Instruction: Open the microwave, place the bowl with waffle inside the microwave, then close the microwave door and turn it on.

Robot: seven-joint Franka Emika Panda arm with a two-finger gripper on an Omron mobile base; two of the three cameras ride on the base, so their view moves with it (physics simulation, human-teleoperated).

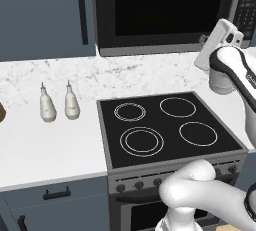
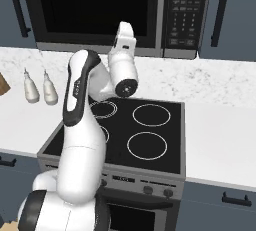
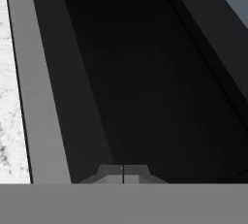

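Bowl: not in view; a tan-brown sliver of a wooden block shows at the far left edge of the left base view, resting on the white surface (image 1: 45, 150), well apart from the arm; the waffle cannot be made out.
Bottles: two small white bottles (image 1: 59, 103) stand on the surface between the wooden block and the stovetop (image 1: 165, 127), untouched.
Microwave door: the microwave door (image 1: 167, 7) sits flush with its grey frame, so it reads as shut; opening, the first step, is already done, as is the closing.
Microwave: the microwave (image 2: 115, 12) hangs above the stovetop, its keypad strip (image 2: 182, 15) on the right side, nothing pressing it.
Claw: the claw (image 3: 123, 173) is raised close in front of the door's lower part; in the hand view its two tips meet with only a thin seam between them, so the fingers look together and grip nothing.
Done so far: judging by the layout, the door opened, the bowl set inside and the door closed.
Left to do: press a key to start.
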